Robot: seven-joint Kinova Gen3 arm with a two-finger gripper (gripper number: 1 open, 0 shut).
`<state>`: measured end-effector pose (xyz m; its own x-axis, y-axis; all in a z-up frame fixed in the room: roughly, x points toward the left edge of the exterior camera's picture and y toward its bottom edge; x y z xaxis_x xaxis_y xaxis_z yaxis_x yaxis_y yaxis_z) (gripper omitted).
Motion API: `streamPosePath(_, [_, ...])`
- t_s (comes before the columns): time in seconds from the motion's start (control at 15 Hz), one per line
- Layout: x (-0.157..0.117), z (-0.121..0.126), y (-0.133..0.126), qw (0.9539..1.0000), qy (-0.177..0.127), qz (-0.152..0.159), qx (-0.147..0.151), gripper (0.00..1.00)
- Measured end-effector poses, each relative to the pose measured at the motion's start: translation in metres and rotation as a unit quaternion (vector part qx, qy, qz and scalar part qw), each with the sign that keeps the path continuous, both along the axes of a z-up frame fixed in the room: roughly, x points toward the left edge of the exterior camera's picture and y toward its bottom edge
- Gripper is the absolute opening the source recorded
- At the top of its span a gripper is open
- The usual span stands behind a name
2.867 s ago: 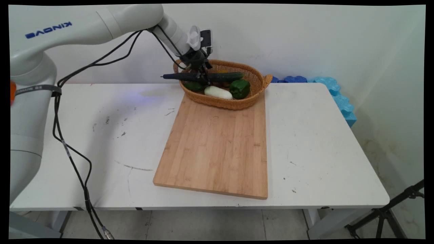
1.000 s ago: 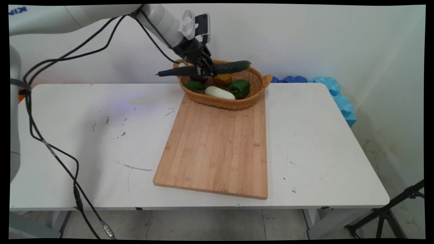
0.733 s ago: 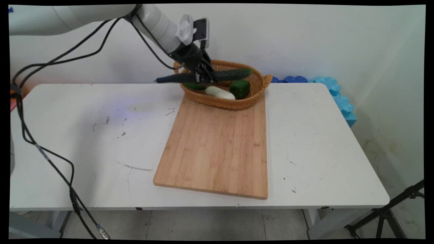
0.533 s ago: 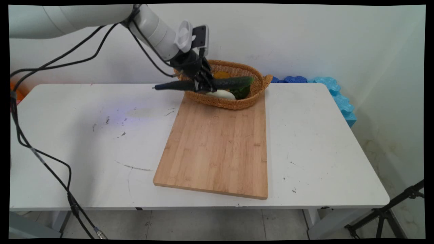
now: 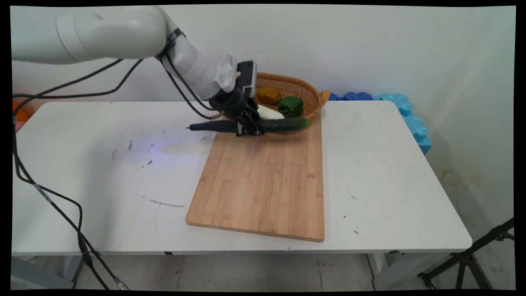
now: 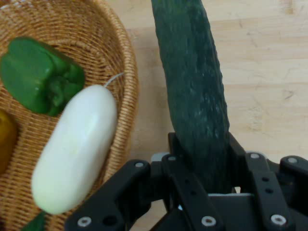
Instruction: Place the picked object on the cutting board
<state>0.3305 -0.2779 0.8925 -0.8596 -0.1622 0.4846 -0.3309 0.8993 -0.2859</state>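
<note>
Lifted out of the basket point(image 5: 316, 96) since the earlier pictures, the cucumber point(image 5: 283, 124) now hangs over the far end of the cutting board point(image 5: 263, 185), carried toward the table's point(image 5: 390, 164) near side by the hand point(image 5: 248, 128). In the main view the hand is clamped on the cucumber near its middle, the fruit lying level, one dark end reaching out to the hand's left past the board's edge and the thicker end to its right, just in front of the basket. Behind the hand, in the basket, sit a white vegetable point(image 5: 271, 113), a green pepper point(image 5: 290, 106) and a brownish one point(image 5: 269, 95), uncovered now.

In the hand view the cucumber point(image 6: 192, 91) runs straight ahead from between the fingers point(image 6: 180, 180), above bare board point(image 6: 269, 72). Off to the hand's side lies the basket point(image 6: 127, 82), holding the white vegetable point(image 6: 77, 149) and the green pepper point(image 6: 41, 74).

By its look the cucumber is stiff, moderately heavy, bumpy-skinned and so not very slippery; being long, it would likely tip if held off-centre, so a grip about the middle suits it.
</note>
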Motion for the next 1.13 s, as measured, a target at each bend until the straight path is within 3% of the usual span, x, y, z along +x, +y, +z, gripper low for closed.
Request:
streamPosePath(0.73, [-0.015,-0.07,0.005,1.0,-0.006,0.003,0.005,0.0])
streamPosePath(0.8, [-0.016,-0.074,0.005,1.0,-0.006,0.002,0.003,1.0])
streamPosePath(1.13, [-0.02,-0.086,0.004,0.9999,-0.005,-0.003,-0.008,1.0])
